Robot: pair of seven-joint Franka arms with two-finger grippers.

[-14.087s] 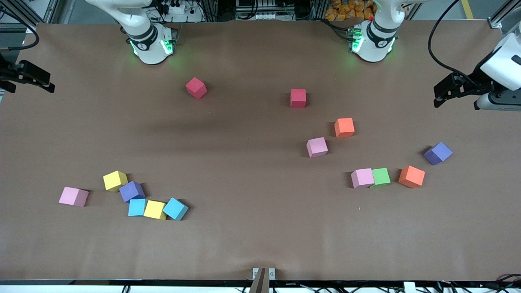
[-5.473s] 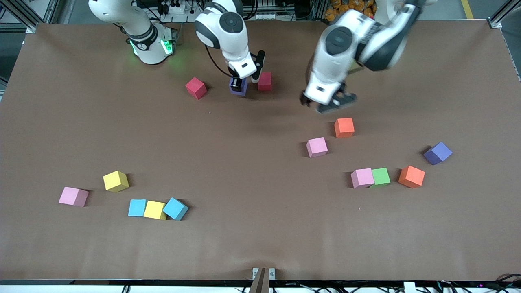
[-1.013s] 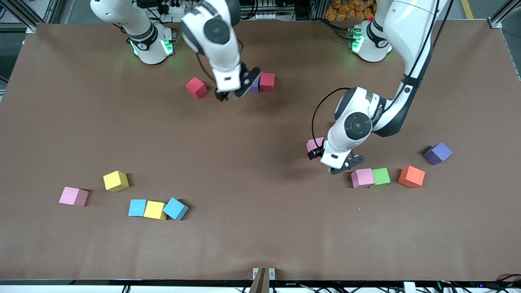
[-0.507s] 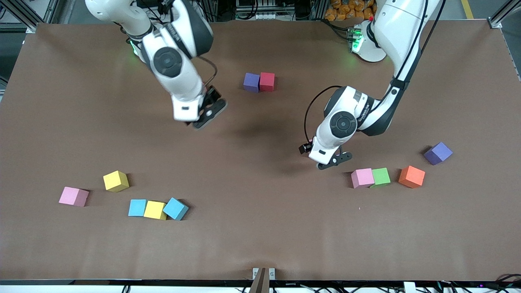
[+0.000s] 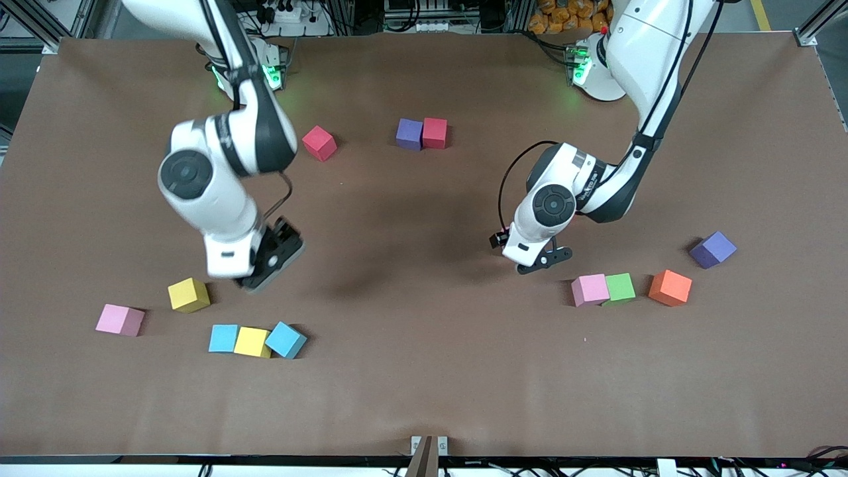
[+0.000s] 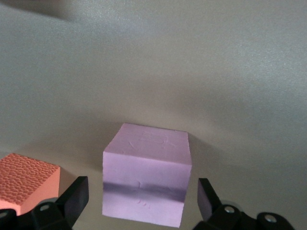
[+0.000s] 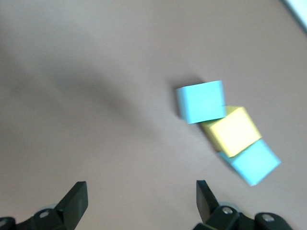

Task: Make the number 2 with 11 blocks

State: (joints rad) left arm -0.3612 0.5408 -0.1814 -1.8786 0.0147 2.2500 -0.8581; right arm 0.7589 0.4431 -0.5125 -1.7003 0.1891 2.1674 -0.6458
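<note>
Left gripper (image 6: 141, 201) is set wide around pink block (image 6: 146, 175), prob. for pickup; right gripper (image 5: 265, 262), also spread, is hung near blue blocks (image 7: 201, 101).

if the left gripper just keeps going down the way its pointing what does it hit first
Most likely the pink foam cube sitting between the open left gripper's fingers; the orange foam cube lies just beside that line.

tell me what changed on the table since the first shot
A purple block left the cluster at the right arm's end and now sits beside a red block, which shifted toward the right arm's end. The right gripper released it and swung over toward the yellow block. The left gripper came down, open around a pink block that shows in the left wrist view. The other blocks stayed put.
</note>
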